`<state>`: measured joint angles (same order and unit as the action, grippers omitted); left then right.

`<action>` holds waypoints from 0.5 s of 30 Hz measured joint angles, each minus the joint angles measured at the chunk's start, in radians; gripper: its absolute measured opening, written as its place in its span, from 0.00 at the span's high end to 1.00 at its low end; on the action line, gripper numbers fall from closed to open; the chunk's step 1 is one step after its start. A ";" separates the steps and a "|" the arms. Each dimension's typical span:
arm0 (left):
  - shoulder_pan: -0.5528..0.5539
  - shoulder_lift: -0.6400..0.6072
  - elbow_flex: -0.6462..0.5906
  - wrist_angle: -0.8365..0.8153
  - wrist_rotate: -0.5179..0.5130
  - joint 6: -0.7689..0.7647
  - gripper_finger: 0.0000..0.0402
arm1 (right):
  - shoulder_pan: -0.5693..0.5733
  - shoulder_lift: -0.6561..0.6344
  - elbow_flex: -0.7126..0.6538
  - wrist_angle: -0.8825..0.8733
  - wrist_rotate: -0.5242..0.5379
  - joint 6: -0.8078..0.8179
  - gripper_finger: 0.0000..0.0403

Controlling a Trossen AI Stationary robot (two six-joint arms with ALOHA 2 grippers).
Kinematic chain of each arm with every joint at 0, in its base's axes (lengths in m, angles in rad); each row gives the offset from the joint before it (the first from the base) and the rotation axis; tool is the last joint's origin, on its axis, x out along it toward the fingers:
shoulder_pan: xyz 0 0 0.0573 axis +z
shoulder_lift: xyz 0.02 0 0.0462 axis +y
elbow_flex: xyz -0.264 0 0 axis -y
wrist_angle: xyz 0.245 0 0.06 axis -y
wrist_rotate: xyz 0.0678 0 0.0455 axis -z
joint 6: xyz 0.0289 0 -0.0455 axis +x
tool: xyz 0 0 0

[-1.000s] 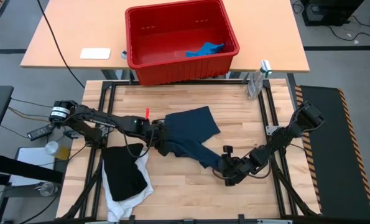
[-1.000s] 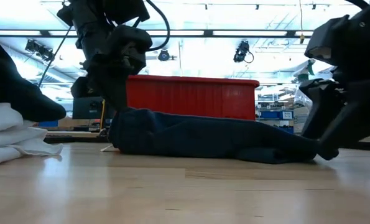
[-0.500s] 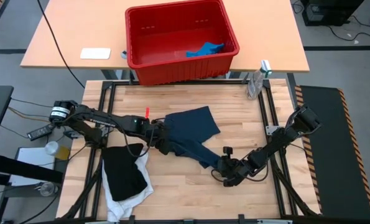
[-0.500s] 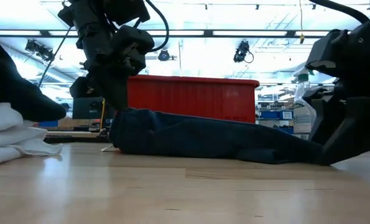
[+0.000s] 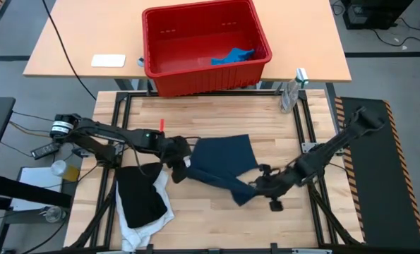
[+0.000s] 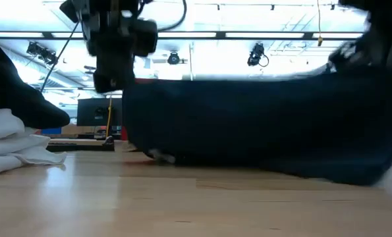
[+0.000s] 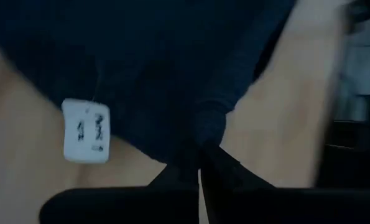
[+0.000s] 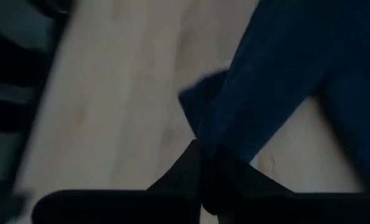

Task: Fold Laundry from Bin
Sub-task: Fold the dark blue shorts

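The dark navy garment [image 5: 222, 161] hangs spread between my two grippers over the middle of the table; in the low view the navy garment [image 6: 261, 125] fills the right two thirds of the width as a sheet. Its white tag [image 7: 85, 130] dangles near my left gripper [image 5: 179, 164], which is shut on the garment's left end. My right gripper [image 5: 255, 189] is shut on its near right end. A black garment [image 5: 140, 196] lies on a white one [image 5: 152, 220] at the near left. A small bright blue garment [image 5: 232, 56] lies in the red bin [image 5: 155, 42] beyond the table. My left gripper pinches a bunched edge of the navy garment [image 7: 206, 127] between its two shut fingers, at the garment's left end. The cloth spreads away from the fingers, with the tag hanging free beside them. My right gripper pinches a narrow folded end of the navy garment [image 8: 225, 134] between its shut fingers, at the garment's near right corner. The cloth runs from there toward my left gripper, raised off the table at the hold.
A clear bottle [image 5: 290, 93] stands at the table's far right corner. A small red part sticks out from my left arm, left of the garment. A white flat item [image 5: 108, 61] lies on the desk beside the bin. Bare wood shows along the near edge [image 5: 224, 226].
My right gripper has shut on the navy garment's near right end and risen. My left gripper has risen too, shifting a little toward the table's left. The garment, which lay flat and bunched on the table, is now lifted and spread between them.
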<state>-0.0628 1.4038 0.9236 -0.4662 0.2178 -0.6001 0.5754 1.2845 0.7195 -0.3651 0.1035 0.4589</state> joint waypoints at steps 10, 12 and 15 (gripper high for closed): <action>-0.073 -0.095 0.001 0.250 0.284 -0.163 1.00 | -0.010 -0.249 0.200 -0.300 -0.238 0.029 0.97; -0.082 -0.096 0.001 0.244 0.292 -0.157 1.00 | -0.008 -0.262 0.242 -0.373 -0.219 0.003 0.97; -0.062 -0.100 0.001 0.241 0.293 -0.143 1.00 | -0.034 -0.277 0.302 -0.511 -0.191 -0.048 0.97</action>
<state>-0.1249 1.3036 0.9245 -0.2256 0.5110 -0.7436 0.5418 1.0072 1.0214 -0.8760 -0.0871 0.4111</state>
